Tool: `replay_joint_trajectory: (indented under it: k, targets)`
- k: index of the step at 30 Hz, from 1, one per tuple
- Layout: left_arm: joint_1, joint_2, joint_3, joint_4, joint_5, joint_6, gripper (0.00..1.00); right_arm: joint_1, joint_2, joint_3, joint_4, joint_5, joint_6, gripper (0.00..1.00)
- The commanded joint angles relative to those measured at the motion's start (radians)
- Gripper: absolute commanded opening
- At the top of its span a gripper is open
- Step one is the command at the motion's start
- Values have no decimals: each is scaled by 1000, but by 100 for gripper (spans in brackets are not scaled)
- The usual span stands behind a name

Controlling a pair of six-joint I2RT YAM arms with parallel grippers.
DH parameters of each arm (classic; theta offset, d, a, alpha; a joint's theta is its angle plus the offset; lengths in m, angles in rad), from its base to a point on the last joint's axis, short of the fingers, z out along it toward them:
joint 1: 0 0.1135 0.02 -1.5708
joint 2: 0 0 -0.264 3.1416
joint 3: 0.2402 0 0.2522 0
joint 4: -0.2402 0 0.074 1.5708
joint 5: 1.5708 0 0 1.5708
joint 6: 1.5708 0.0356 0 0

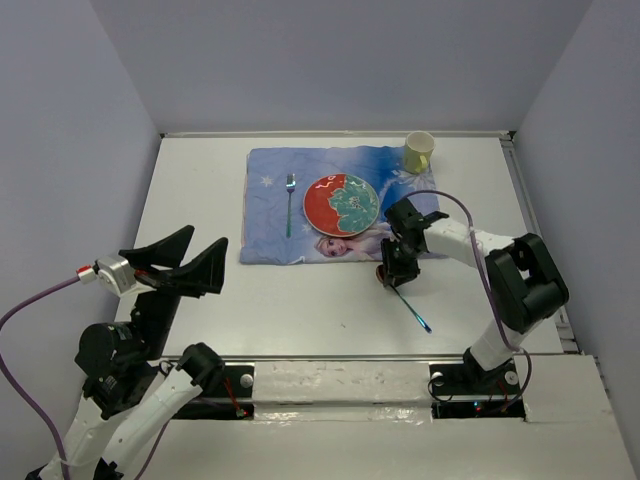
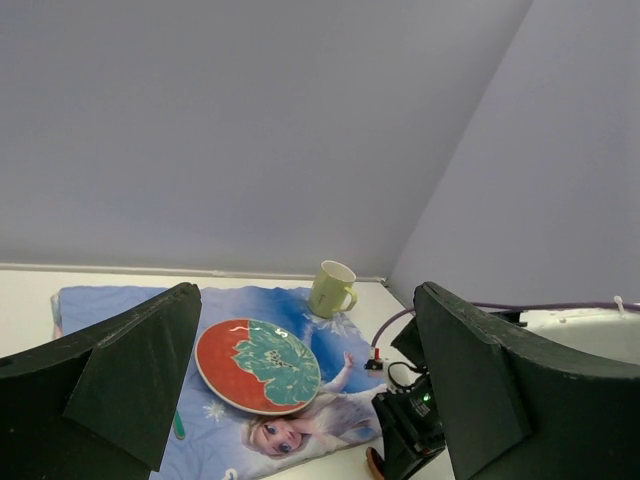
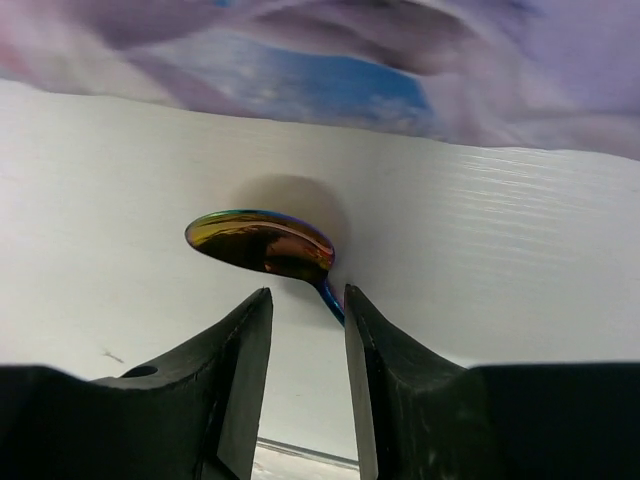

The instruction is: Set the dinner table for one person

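Observation:
The white dinner table [image 1: 300,300] carries a blue cartoon placemat [image 1: 270,220] with a red and green plate [image 1: 341,204] and a fork [image 1: 290,205] on it. A yellow-green mug [image 1: 418,152] stands at the mat's far right corner. An iridescent spoon [image 1: 412,308] lies on the bare table just in front of the mat. My right gripper [image 1: 395,272] is down over the spoon's bowl end. In the right wrist view the jaws [image 3: 308,300] stand apart astride the spoon's neck [image 3: 262,243], which touches the right finger. My left gripper [image 1: 208,238] is open, empty and raised at the left.
The left wrist view shows the mug [image 2: 330,288], plate [image 2: 257,365], placemat [image 2: 130,300] and my right gripper [image 2: 405,440]. Grey walls enclose the table on three sides. The right arm's cable loops above the table by the mat's right edge.

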Motion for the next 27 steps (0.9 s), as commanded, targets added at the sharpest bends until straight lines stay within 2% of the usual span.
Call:
replay_joint_trajectory:
  k: [1,11,14,17,20,21,22,24,27]
  targets:
    - [8,22,10,42,-7,17,99,38,-74,-11,99,96,97,41]
    - [9,28,10,42,-8,17,99,80,-137,-168,95,154,98,48]
    - [11,32,10,40,-10,17,99,100,-121,-188,114,139,89,47]
    - [14,30,9,42,-11,17,99,135,-103,-197,114,139,98,37]
    - [15,35,9,40,-11,17,99,176,-86,-191,111,163,121,20]
    - [14,39,9,42,-10,17,99,219,-69,-185,97,177,139,18]
    - [17,38,9,42,-10,16,99,238,-60,-180,92,208,149,11]
    - [18,39,7,42,-13,16,99,271,-42,-163,80,231,170,3]
    - [23,45,9,42,-7,16,99,334,-20,-151,71,236,199,0]
